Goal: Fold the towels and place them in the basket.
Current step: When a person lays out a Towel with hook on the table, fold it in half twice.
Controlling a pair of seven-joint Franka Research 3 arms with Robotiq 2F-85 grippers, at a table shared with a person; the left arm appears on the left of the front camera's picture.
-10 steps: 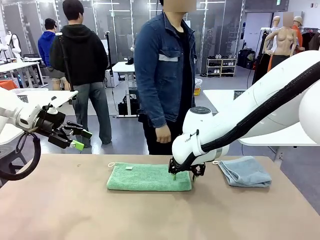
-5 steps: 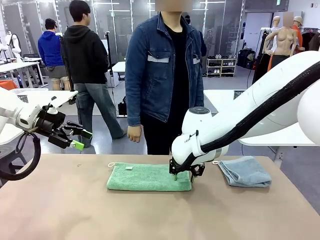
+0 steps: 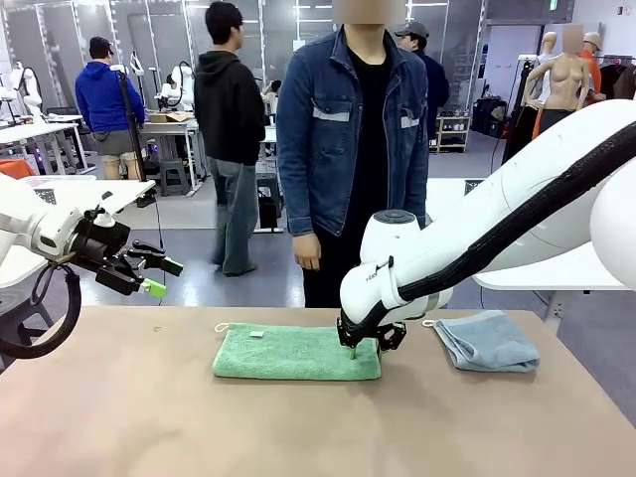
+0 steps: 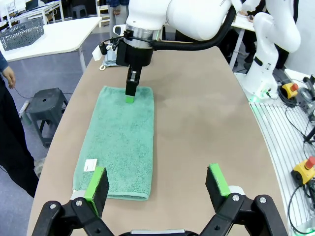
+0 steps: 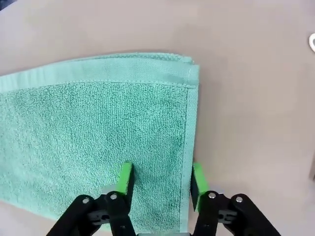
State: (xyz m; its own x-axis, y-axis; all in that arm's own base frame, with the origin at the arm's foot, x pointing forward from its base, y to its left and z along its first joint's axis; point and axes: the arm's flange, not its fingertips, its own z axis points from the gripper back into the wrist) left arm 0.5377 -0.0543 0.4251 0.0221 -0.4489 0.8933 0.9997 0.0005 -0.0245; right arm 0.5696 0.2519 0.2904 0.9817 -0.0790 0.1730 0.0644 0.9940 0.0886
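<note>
Over at the left, the left pincer [image 3: 157, 277] hangs above the counter's [image 3: 119, 397] edge, jaws spread wide, holding nothing, its arm bent back and out of the way. In the middle lies the green towel [image 3: 288, 352], folded into a long strip. The right pincer [image 3: 363, 348] points straight down on its right end, jaws half-narrowed astride the short hem. To grip well, it should pinch every layer at that edge. The blue-grey towel [image 3: 487, 341] lies further right.
</note>
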